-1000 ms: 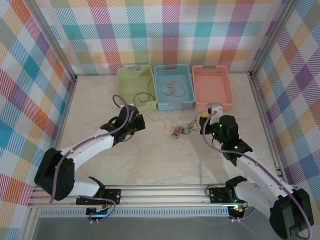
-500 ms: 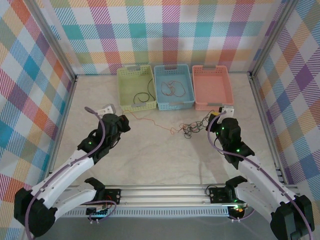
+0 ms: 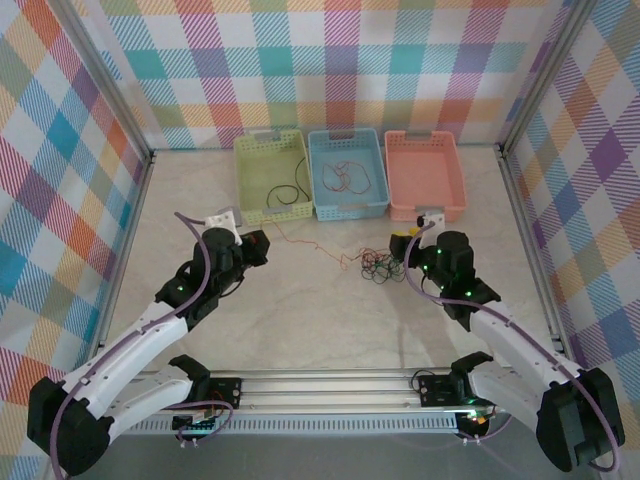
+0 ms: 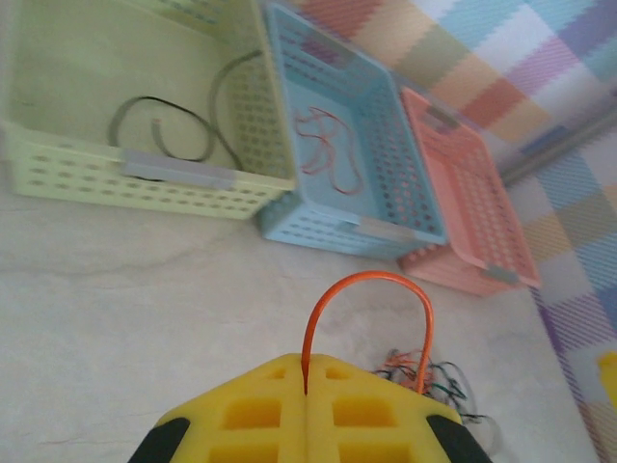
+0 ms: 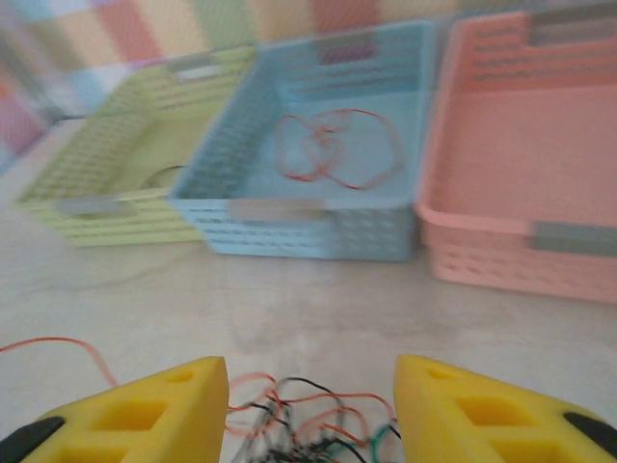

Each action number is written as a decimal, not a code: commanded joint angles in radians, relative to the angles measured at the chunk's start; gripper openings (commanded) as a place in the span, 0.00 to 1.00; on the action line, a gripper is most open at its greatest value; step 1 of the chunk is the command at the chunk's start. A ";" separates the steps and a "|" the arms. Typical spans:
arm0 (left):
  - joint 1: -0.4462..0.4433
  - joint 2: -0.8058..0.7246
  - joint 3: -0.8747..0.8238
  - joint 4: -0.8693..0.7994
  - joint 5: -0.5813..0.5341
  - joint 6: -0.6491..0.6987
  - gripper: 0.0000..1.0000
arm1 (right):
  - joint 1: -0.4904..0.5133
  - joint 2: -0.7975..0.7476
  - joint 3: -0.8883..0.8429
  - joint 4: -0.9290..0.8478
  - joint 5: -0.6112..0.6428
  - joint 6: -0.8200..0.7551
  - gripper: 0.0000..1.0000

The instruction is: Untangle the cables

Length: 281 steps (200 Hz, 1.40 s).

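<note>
Partly done. One black cable (image 4: pixel 193 114) lies in the green basket (image 4: pixel 58 164), just left of the blue basket (image 4: pixel 318 227). A red cable (image 4: pixel 328 154) lies coiled inside the blue basket itself. The pink basket (image 4: pixel 453 174), just right of the blue one, has no cable visible in it.

What is left is the tangle of cables (image 3: pixel 378 268), a knot of red, green and black strands. It sits on the worktop (image 3: pixel 300 320) in front of the blue basket, toward its right corner and apart from it.

The left gripper (image 4: pixel 306 395) is in front of and left of the blue basket, with its jaws pressed together on an orange cable (image 4: pixel 371 277). That cable arches up out of the jaws and drops back toward the tangle. In the top view a thin red line runs from this gripper across the worktop to the knot, so my guess is that one end is being drawn out but is not free yet.

The right gripper (image 5: pixel 308 371) is at the tangle, in front of the blue basket's right end. Its jaws are spread with the knot below them, holding nothing.

In the way: the strands cross each other tightly in the knot, so pulling one may drag the whole clump. The basket fronts are near. I can't count how many cables remain in the knot.
</note>
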 commanded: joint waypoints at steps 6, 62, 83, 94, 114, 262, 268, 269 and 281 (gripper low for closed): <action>-0.028 0.025 0.006 0.122 0.175 0.063 0.00 | 0.025 0.017 -0.018 0.240 -0.331 -0.085 0.50; -0.116 0.053 0.038 0.177 0.321 0.129 0.00 | 0.227 0.137 0.031 0.292 -0.627 -0.288 0.62; -0.148 0.069 0.056 0.181 0.353 0.146 0.00 | 0.288 0.147 0.035 0.272 -0.579 -0.383 0.63; -0.165 0.072 0.063 0.177 0.358 0.157 0.00 | 0.297 0.150 0.030 0.280 -0.567 -0.398 0.63; -0.184 0.082 0.076 0.177 0.385 0.169 0.00 | 0.314 0.151 0.026 0.291 -0.553 -0.415 0.63; -0.249 -0.052 0.124 0.048 0.279 0.200 0.00 | 0.319 0.189 0.031 0.268 -0.437 -0.449 0.26; -0.250 -0.059 0.135 0.038 0.296 0.194 0.00 | 0.320 0.193 0.032 0.268 -0.435 -0.449 0.26; -0.250 -0.060 0.136 0.037 0.299 0.192 0.00 | 0.320 0.194 0.033 0.269 -0.436 -0.448 0.26; -0.250 -0.060 0.167 0.025 0.342 0.165 0.00 | 0.320 0.207 0.040 0.263 -0.434 -0.447 0.26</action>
